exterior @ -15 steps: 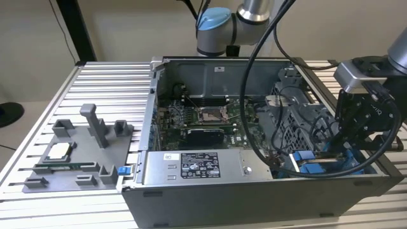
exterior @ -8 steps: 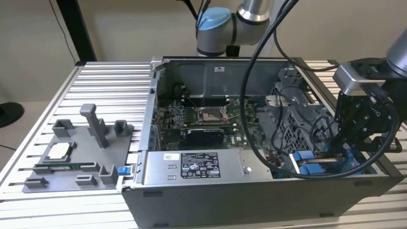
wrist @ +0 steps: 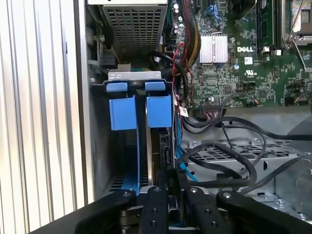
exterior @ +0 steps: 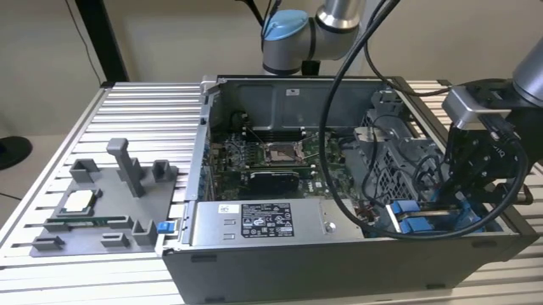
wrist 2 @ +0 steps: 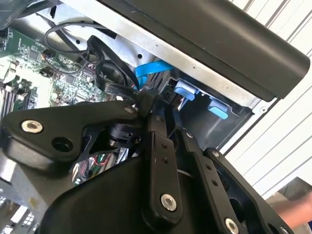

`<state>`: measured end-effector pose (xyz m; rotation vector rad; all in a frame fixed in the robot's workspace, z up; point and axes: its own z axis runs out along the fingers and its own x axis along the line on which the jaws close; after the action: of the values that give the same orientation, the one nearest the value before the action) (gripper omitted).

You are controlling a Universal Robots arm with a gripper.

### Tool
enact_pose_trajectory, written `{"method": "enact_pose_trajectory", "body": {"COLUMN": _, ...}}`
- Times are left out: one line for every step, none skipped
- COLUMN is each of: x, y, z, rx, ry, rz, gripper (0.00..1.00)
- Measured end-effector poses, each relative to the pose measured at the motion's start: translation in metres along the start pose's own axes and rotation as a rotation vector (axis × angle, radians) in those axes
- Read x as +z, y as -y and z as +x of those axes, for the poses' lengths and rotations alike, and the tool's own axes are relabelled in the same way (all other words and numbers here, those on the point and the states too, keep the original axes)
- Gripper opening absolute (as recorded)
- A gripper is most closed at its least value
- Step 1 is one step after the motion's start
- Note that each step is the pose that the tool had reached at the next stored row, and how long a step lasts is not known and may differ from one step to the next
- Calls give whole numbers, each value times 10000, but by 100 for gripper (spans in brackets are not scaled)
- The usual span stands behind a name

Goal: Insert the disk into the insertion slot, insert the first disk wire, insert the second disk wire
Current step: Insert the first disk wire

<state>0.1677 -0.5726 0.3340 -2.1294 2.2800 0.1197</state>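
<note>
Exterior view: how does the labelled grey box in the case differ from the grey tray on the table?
The power-supply box lies inside the computer case. The fixture tray lies outside it on the slatted table, toward the exterior view's left. The box is a closed block with a printed label, while the tray is flat and carries upright posts. Both are grey.

A ribbed silver surface point(exterior: 144, 108) carries an open grey computer case point(exterior: 339, 260) at centre-right of the exterior view and a grey fixture tray point(exterior: 109, 190) at lower left.
</note>
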Motion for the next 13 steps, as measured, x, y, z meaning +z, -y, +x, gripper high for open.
{"method": "enact_pose_trajectory", "body": {"x": 14, "y": 1, "z": 1, "rx": -1, "ry": 8, "rz": 1, "gripper": 0}}
{"method": "enact_pose_trajectory", "body": {"x": 20, "y": 1, "z": 2, "rx": -1, "ry": 34, "rz": 0, "gripper": 0}}
{"method": "enact_pose_trajectory", "body": {"x": 25, "y": 0, "z": 2, "rx": -2, "ry": 50, "rz": -2, "gripper": 0}}
{"method": "enact_pose_trajectory", "body": {"x": 22, "y": 0, "z": 1, "rx": -2, "ry": 66, "rz": -5, "gripper": 0}}
{"method": "enact_pose_trajectory", "body": {"x": 2, "y": -1, "z": -1, "rx": -2, "ry": 93, "rz": -9, "gripper": 0}}
{"method": "enact_pose_trajectory", "body": {"x": -47, "y": -3, "z": -3, "rx": -2, "ry": 85, "rz": -7, "gripper": 0}}
{"method": "enact_pose_trajectory", "body": {"x": -106, "y": -6, "z": -7, "rx": -2, "ry": 61, "rz": -4, "gripper": 100}}
{"method": "enact_pose_trajectory", "body": {"x": -148, "y": -8, "z": -10, "rx": -1, "ry": 62, "rz": -4, "gripper": 100}}
{"method": "enact_pose_trajectory", "body": {"x": -194, "y": -10, "z": -13, "rx": -2, "ry": 65, "rz": -4, "gripper": 100}}
{"method": "enact_pose_trajectory", "body": {"x": -242, "y": -11, "z": -16, "rx": -1, "ry": 58, "rz": -3, "gripper": 100}}
{"method": "enact_pose_trajectory", "body": {"x": -285, "y": -13, "z": -19, "rx": -3, "ry": 62, "rz": -4, "gripper": 100}}
{"method": "enact_pose_trajectory", "body": {"x": -336, "y": -15, "z": -22, "rx": -3, "ry": 57, "rz": -3, "gripper": 100}}
{"method": "enact_pose_trajectory", "body": {"x": -380, "y": -17, "z": -25, "rx": -3, "ry": 59, "rz": -3, "gripper": 100}}
